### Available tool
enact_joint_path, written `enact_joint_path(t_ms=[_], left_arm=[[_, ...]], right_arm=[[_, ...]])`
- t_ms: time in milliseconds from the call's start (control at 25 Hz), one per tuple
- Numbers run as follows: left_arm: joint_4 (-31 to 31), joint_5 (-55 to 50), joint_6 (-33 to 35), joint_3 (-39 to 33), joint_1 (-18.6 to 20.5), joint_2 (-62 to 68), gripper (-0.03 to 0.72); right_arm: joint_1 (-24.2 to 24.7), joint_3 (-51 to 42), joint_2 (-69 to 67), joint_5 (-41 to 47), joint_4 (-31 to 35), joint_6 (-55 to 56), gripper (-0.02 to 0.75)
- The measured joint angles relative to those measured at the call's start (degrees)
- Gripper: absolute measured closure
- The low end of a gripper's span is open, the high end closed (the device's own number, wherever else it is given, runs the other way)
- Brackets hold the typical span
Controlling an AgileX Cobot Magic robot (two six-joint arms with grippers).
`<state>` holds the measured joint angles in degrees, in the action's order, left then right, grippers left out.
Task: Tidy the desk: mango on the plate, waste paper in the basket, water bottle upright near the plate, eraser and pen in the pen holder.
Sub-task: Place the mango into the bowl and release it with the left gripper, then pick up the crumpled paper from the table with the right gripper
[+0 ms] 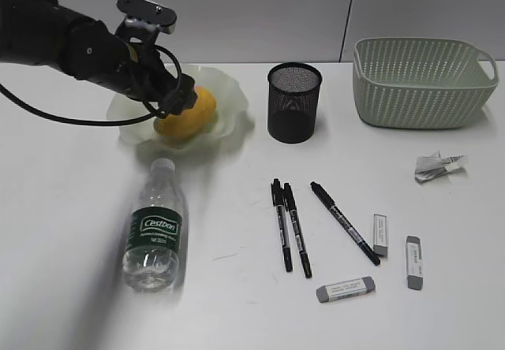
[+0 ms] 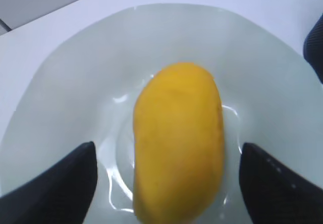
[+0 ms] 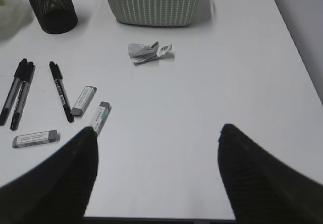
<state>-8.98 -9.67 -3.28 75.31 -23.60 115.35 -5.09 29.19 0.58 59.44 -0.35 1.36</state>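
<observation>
- Left gripper (image 2: 166, 183) is at the plate (image 1: 229, 90); in the left wrist view its jaws stand wide either side of the mango (image 2: 177, 143), clear gaps both sides, no contact visible. So: open, holding nothing.
- Mango lies on its side in the plate's well, roughly centred. Looks placed; I judge the step in hand as the release and retreat.
- To do it well: lift straight up with jaws wide, no sideways drift. The fruit is oblong and the glass is slick, so a nudge from a finger (image 2: 55, 183) could roll it toward the wavy rim.
- Clear the rim before swinging away; the plate is light enough to skid if clipped.
- Right gripper (image 3: 156, 183) hangs over bare desk (image 3: 242, 82), jaws spread, empty.
- Left to do: water bottle (image 1: 155, 228) lies on its side just in front of the plate, cap pointing at it. It needs standing up near the plate, so a natural next pick for the left arm.
- Waste paper (image 1: 439, 166) sits on the desk in front of the basket (image 1: 422, 82), not in it.
- Three pens (image 1: 316, 224) and three erasers (image 1: 379, 259) lie loose in front of the pen holder (image 1: 293, 102); nothing visible in the holder, though its mesh hides the bottom.
</observation>
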Motion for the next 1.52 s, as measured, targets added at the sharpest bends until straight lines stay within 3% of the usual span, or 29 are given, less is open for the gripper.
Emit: enact_joint_path(t_ms=[160, 360, 560, 720, 840, 1040, 1240, 1520], left_arm=[[0.59, -3.46, 0.00, 0.00, 0.00, -1.99, 0.034], [0.71, -8.88, 0.00, -5.55, 0.00, -14.13, 0.153], [0.86, -14.36, 0.00, -22.55, -0.07, -41.20, 0.186], [2.28, -28.79, 0.00, -33.35, -0.26, -66.22, 0.188], [3.86, -38.42, 0.00, -37.95, -0.26, -85.07, 0.188], [6.92, -48.89, 0.00, -42.12, -0.14, -103.82, 0.188], [5.40, -50.99, -3.01, -44.26, 1.77, -111.99, 0.196], [4.97, -50.94, -4.09, -44.43, 4.15, -115.00, 0.202]], right_arm=[[0.00, 0.00, 0.00, 0.00, 0.00, 0.00, 0.156], [0.00, 0.00, 0.00, 0.00, 0.00, 0.00, 0.156], [0.00, 0.00, 0.00, 0.00, 0.00, 0.00, 0.156], [0.00, 0.00, 0.00, 0.00, 0.35, 0.00, 0.156], [0.00, 0.00, 0.00, 0.00, 1.32, -0.20, 0.156], [0.00, 0.56, -0.80, -1.01, 2.55, -1.36, 0.156], [0.00, 1.91, -14.83, -7.79, 6.01, -2.75, 0.156], [0.00, 5.59, -51.27, -24.93, 11.33, -3.06, 0.156]])
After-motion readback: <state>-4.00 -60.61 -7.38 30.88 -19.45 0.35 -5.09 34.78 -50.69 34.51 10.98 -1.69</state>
